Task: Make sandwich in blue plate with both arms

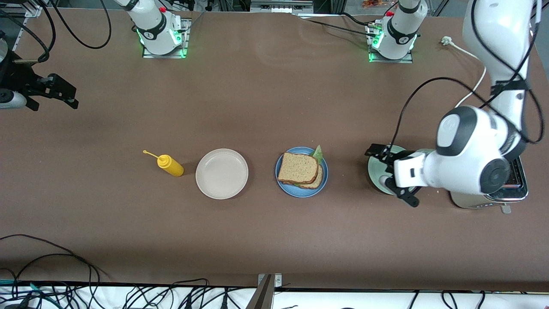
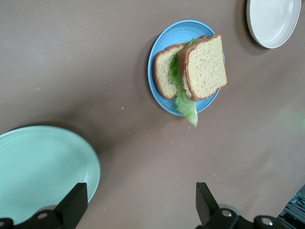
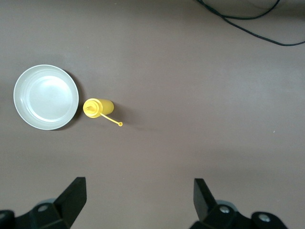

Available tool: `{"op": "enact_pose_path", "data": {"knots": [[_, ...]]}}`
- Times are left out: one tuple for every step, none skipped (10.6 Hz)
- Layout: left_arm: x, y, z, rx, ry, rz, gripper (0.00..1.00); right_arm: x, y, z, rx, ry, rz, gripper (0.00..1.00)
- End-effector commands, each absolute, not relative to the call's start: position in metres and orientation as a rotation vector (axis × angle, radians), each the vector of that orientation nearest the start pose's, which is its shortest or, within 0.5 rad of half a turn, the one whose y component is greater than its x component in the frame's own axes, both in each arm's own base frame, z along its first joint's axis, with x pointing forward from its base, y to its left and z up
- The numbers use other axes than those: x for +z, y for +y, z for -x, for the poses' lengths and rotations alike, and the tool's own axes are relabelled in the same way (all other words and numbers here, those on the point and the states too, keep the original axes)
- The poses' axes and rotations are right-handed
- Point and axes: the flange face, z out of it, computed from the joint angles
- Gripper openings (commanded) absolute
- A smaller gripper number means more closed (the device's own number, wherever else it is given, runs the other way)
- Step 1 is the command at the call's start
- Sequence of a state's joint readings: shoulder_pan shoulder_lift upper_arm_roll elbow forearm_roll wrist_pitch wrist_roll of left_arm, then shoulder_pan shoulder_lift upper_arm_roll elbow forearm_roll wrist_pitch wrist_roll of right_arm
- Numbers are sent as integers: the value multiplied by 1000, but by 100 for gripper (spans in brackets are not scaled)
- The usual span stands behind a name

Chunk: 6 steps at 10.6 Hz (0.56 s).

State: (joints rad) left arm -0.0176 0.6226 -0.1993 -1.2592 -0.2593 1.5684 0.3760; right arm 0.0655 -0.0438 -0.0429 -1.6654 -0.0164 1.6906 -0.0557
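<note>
Sitting on the blue plate [image 1: 301, 187] is the sandwich [image 1: 299, 170]: two slices of brown bread with a lettuce leaf [image 2: 187, 102] between them, the upper slice shifted a little off the lower one and the leaf poking out past the crust (its tip hangs over the plate's rim in the left wrist view). Taking the blue plate as the landmark, the off-white plate [image 1: 221, 173] lies beside it toward the right arm's end of the surface [image 1: 274, 107], and the yellow squeeze bottle [image 1: 170, 165] lies on its side just past that plate, nozzle pointing away from it. Toward the left arm's end, apart from the blue plate, lies the mint-green plate [image 1: 377, 171], and past it stands a silver toaster [image 1: 510, 189], largely hidden by the arm. The left gripper [image 1: 392, 176] hangs over the mint-green plate with its jaws spread wide and nothing between them. The right gripper [image 1: 53, 92] hangs over bare surface, well apart from the blue plate toward the right arm's end, its jaws likewise wide open and holding nothing.
</note>
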Motion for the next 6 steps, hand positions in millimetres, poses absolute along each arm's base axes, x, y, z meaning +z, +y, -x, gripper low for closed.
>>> {"op": "enact_pose_path", "data": {"knots": [[460, -133, -659, 365, 952, 3227, 100, 622, 4, -551, -106, -110, 3169, 100], [483, -130, -648, 391, 959, 3192, 100, 624, 1, -551, -111, -105, 3168, 100], [509, -127, -638, 364, 958, 3149, 100, 625, 1, -550, -101, -105, 3168, 100], [536, -123, -627, 329, 951, 3084, 100, 626, 2, -549, -99, -110, 3170, 100], [561, -120, -614, 314, 943, 3061, 100, 625, 3, -550, -96, -112, 3168, 100], [579, -112, -598, 287, 922, 3055, 100, 625, 5, -550, -96, -114, 3168, 100]]}}
